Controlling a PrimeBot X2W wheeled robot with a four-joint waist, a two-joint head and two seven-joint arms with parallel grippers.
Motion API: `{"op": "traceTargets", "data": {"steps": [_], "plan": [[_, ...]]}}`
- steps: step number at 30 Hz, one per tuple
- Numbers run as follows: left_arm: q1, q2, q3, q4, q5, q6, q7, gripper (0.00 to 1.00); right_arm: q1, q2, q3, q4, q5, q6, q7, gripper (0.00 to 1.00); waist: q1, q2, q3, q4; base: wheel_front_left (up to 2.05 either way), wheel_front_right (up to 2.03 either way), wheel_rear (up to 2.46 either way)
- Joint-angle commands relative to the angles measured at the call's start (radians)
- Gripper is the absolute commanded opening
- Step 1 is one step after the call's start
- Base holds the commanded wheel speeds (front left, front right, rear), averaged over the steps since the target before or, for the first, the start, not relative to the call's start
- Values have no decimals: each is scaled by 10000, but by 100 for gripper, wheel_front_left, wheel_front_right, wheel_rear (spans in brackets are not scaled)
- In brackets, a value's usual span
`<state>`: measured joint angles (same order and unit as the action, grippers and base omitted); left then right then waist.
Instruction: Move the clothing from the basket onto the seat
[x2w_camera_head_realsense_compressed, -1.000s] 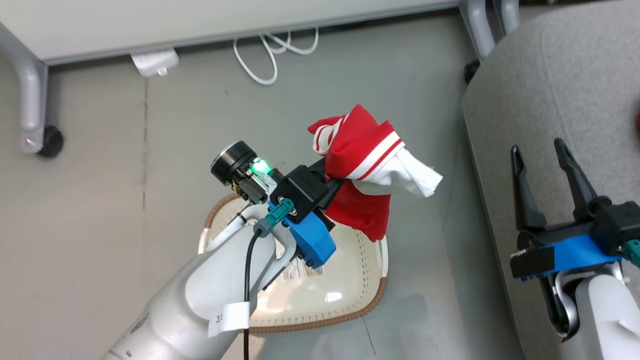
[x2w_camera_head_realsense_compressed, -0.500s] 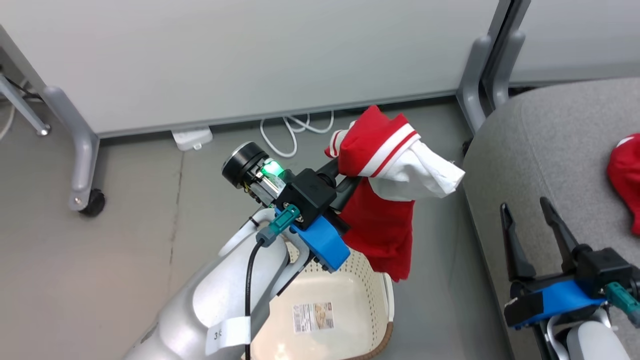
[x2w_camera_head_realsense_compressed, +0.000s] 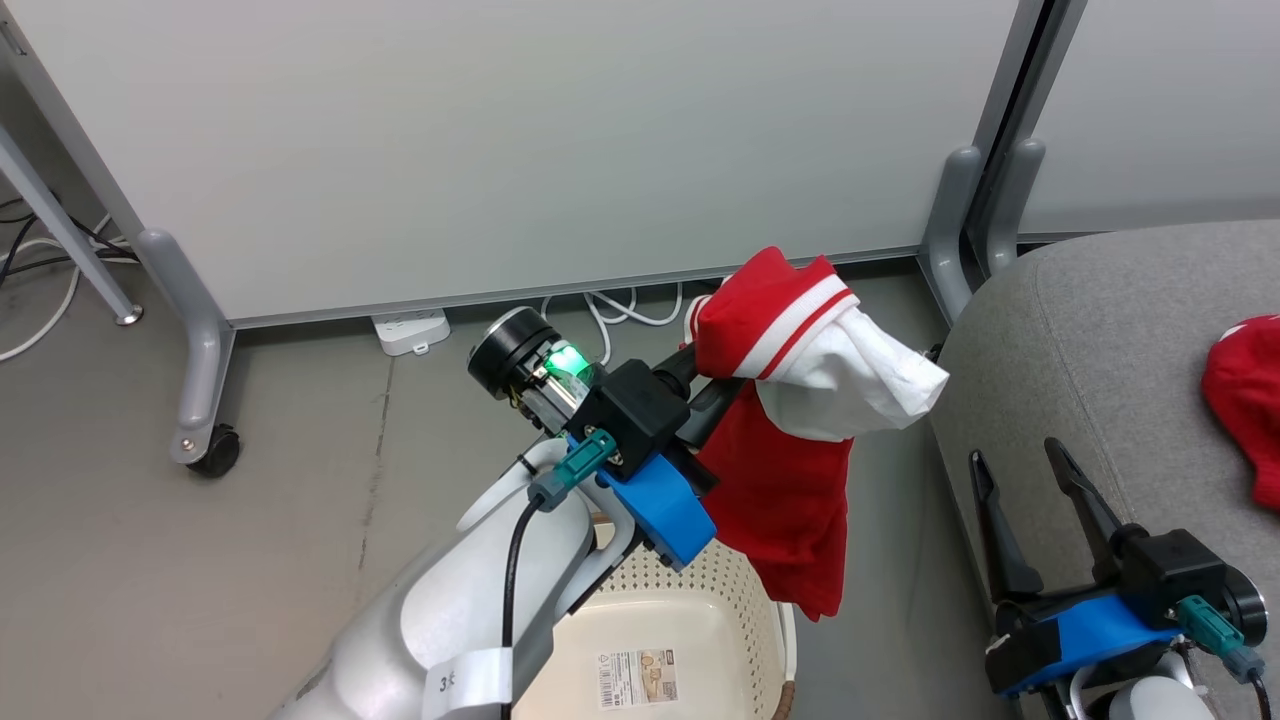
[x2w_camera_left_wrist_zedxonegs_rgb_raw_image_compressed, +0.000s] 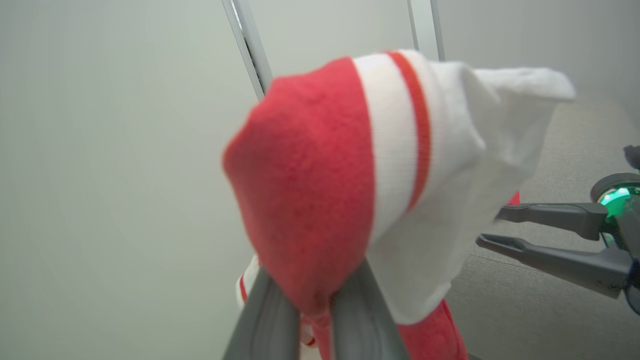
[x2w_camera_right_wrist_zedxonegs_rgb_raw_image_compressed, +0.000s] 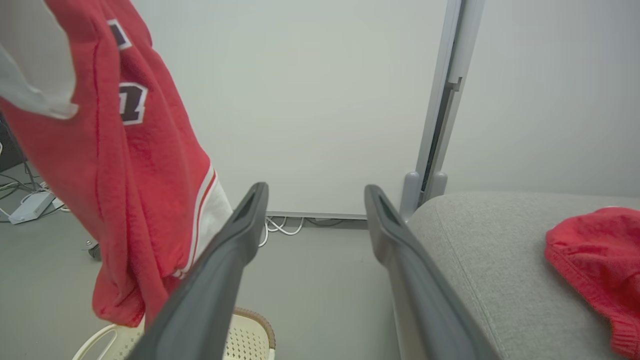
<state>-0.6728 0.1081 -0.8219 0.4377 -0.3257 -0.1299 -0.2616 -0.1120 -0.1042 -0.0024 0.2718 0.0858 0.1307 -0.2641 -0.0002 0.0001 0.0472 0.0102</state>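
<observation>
Seemingly half done: one red garment (x2w_camera_head_realsense_compressed: 1245, 400) lies on the seat (x2w_camera_head_realsense_compressed: 1090, 340) at three o'clock, the second garment (x2w_camera_head_realsense_compressed: 790, 480) hangs above the basket (x2w_camera_head_realsense_compressed: 690, 620) at six o'clock, clamped in the left gripper (x2w_camera_head_realsense_compressed: 705, 385), not yet delivered; the right gripper (x2w_camera_head_realsense_compressed: 1015, 450) at five o'clock gapes empty

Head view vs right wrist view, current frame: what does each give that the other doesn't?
Head view adds: the left claw shut on the hanging red garment, and the barcode sticker on the base of the basket. Right wrist view adds: dark-and-white lettering on that garment. Shared: the hanging garment by the basket, the second red garment lying on the grey seat, and the right claw open, holding nothing.
</observation>
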Motion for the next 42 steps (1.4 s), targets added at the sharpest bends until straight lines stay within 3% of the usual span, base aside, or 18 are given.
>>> {"op": "traceTargets", "data": {"steps": [1, 10, 23, 35, 36, 37, 38, 42], "plan": [[72, 12, 7, 10, -25, -8, -50, 0, 177, -28, 23, 14, 31, 1, -5, 100, 2, -1, -9, 11, 0, 0, 0], [131, 49, 7, 34, -49, -8, -50, 0, 86, -117, 626, 95, 89, 1, -4, 100, 2, -1, -3, 83, 0, 0, 0], [-166, -73, -169, -41, -6, -8, -50, 0, -1105, -410, 3369, 717, 309, 1, -4, 100, 2, -1, 311, 277, 0, 0, 0], [-441, -190, -341, -74, -63, -9, -50, 0, -2938, -328, 4161, 1512, 498, 1, -5, 100, 2, -1, 679, 493, 0, 0, 0], [-455, -195, -343, -67, -55, -9, -50, 0, -3017, -306, 4163, 1537, 514, 1, -5, 43, 2, -1, 700, 505, 0, 0, 0], [-463, -200, -343, -58, -57, -9, -50, 0, -3066, -290, 4157, 1556, 502, 1, -5, 13, 2, -1, 721, 515, 0, 0, 0], [-474, -204, -342, -49, -60, -9, -50, 0, -3093, -272, 4157, 1562, 512, 1, -5, 0, 2, -1, 739, 524, 0, 0, 0], [-498, -209, -330, -4, -76, -9, -50, 0, -3143, -223, 4178, 1570, 550, 1, -5, 0, 2, -1, 767, 529, 0, 0, 0]]}}
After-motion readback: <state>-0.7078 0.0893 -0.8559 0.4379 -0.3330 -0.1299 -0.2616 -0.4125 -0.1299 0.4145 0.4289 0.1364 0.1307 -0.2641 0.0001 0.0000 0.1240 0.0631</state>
